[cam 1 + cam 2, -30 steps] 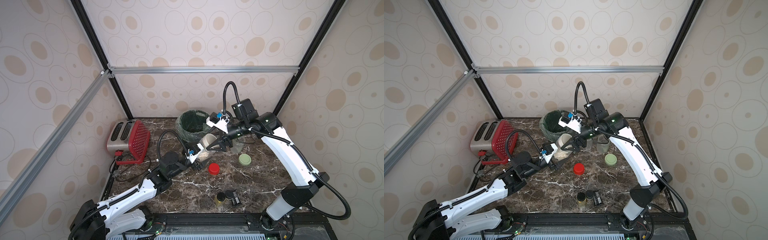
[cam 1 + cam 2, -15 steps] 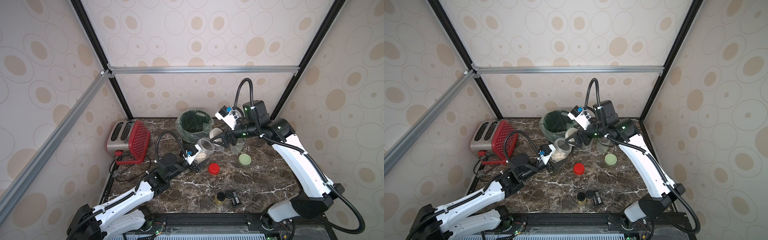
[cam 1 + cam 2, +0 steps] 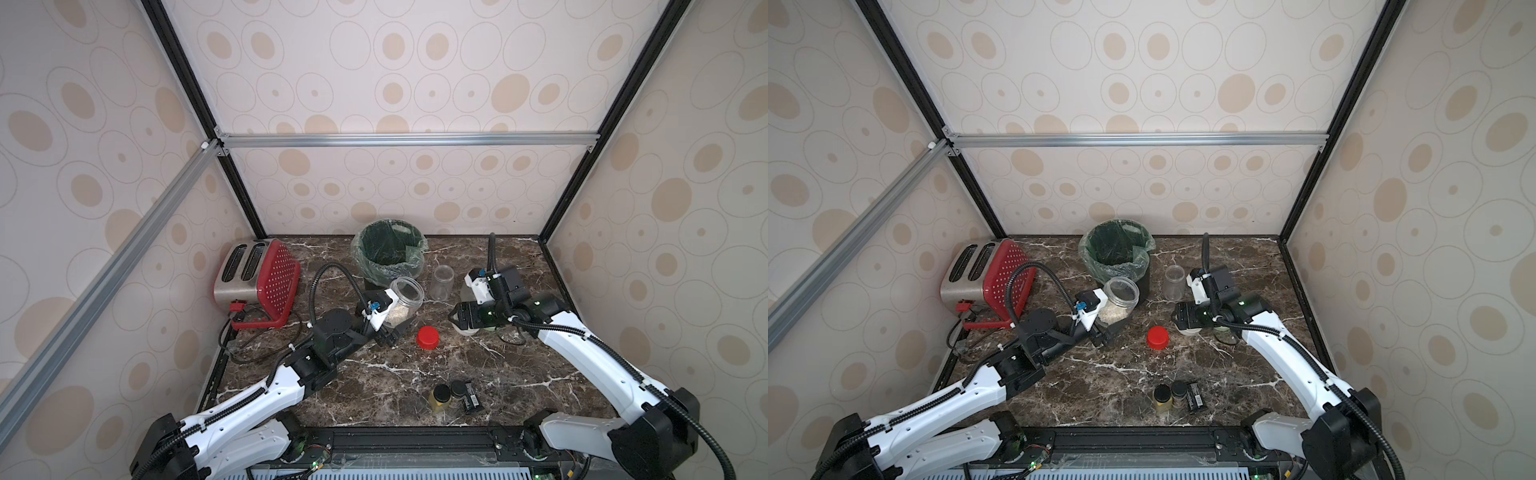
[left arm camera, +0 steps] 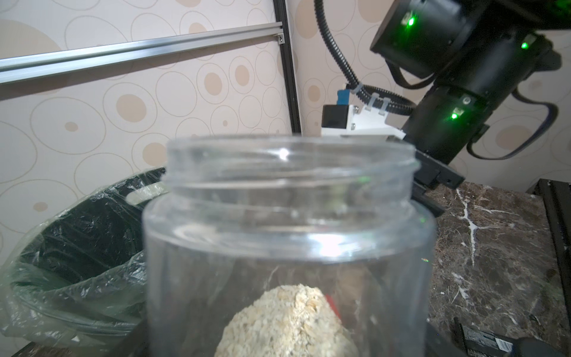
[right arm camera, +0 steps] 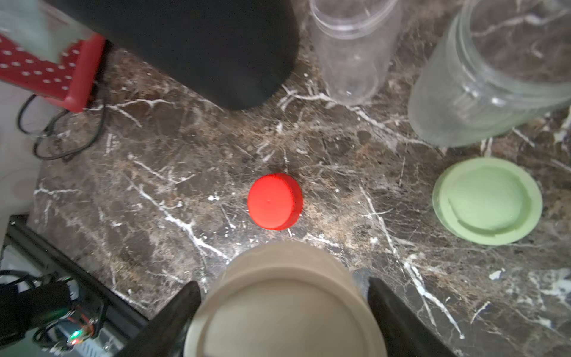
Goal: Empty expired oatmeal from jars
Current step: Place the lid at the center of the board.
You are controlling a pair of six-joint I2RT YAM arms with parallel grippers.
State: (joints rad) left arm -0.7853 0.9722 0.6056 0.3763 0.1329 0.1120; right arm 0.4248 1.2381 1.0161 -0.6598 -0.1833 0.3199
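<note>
My left gripper (image 3: 392, 326) is shut on a lidless clear jar (image 3: 402, 300) that holds a low heap of pale oatmeal (image 4: 287, 321). The jar is tilted slightly, its mouth just in front of the bin (image 3: 361, 259). My right gripper (image 5: 284, 296) is shut on the beige lid (image 5: 284, 312), well above the table to the right of the red lid (image 3: 428, 337). Two more lidless jars stand behind: a small one (image 5: 352, 49) and a wider frosted one (image 5: 494, 71). Both look empty. The pale green lid (image 5: 487, 201) lies flat beside them.
A red toaster (image 3: 257, 278) with its cord stands at the back left. Two small black-capped bottles (image 3: 449, 394) and a small black object (image 3: 471, 402) sit near the front edge. The enclosure walls close in the table on three sides.
My right gripper has pulled away from the jar's mouth with the beige lid, swinging right and down toward the table. The jar in my left gripper now stands open and has barely moved.
</note>
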